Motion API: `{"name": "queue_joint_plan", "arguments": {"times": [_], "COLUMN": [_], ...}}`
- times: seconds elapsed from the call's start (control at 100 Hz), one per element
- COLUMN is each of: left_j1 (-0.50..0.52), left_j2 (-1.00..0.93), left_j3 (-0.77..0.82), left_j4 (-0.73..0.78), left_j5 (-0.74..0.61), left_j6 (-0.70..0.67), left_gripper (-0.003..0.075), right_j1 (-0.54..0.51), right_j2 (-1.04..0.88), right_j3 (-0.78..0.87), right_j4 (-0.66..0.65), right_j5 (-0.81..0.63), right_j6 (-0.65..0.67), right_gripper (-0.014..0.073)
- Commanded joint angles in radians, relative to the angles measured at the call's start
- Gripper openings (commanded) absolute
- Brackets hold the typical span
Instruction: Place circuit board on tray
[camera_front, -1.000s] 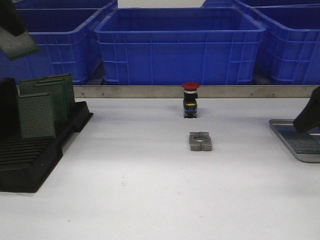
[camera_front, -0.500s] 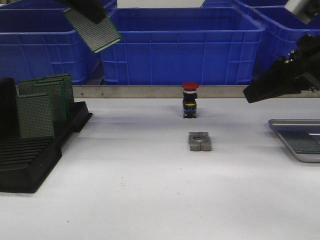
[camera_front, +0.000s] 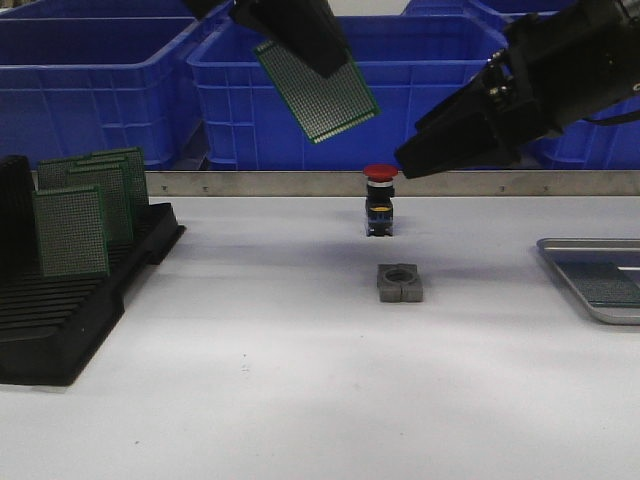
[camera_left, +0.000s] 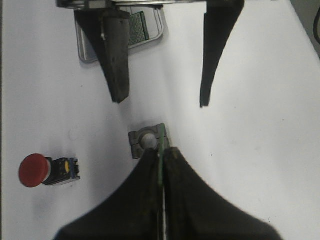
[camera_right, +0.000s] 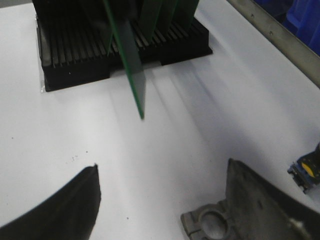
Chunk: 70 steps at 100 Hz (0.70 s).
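Front view shows the left tool pinching a green circuit board by its upper edge, high above the counter and tilted, in front of the blue crates. The right tool hangs nearby with its fingers spread and empty, pointed toward the board. The tray sits at the far right edge of the counter, well apart from the board, with one board already lying in it.

The arms are close together in mid-air, so a misjudged approach could knock the board loose. If the right tool closes only on a corner, the board may twist or slip and fall onto the red button or the grey metal block below. The black rack of boards stands clear at the left.
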Motion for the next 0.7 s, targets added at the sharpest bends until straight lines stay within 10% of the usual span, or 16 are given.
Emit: {"name": "queue_joint_plan", "arguments": {"times": [0.0,0.41,0.69], "left_j1": [-0.019,-0.024,-0.024], "left_j2": [-0.039,-0.03,-0.03], "left_j3": [-0.03,-0.03,-0.03], "left_j4": [-0.069,-0.131,-0.131], "left_j5": [0.038,0.038,0.038], "left_j6": [-0.01,-0.01,-0.01], "left_gripper": [-0.002,-0.002,-0.002], "right_j1": [0.024,0.089,0.089], "right_j2": [-0.047,-0.044,-0.044], "right_j3": [-0.031,-0.031,-0.031], "right_j4": [0.07,0.248,0.25], "right_j5": [0.044,0.013,0.013], "right_j6": [-0.018,-0.019,-0.019], "right_gripper": [0.0542,0.0507,0.0077]}}
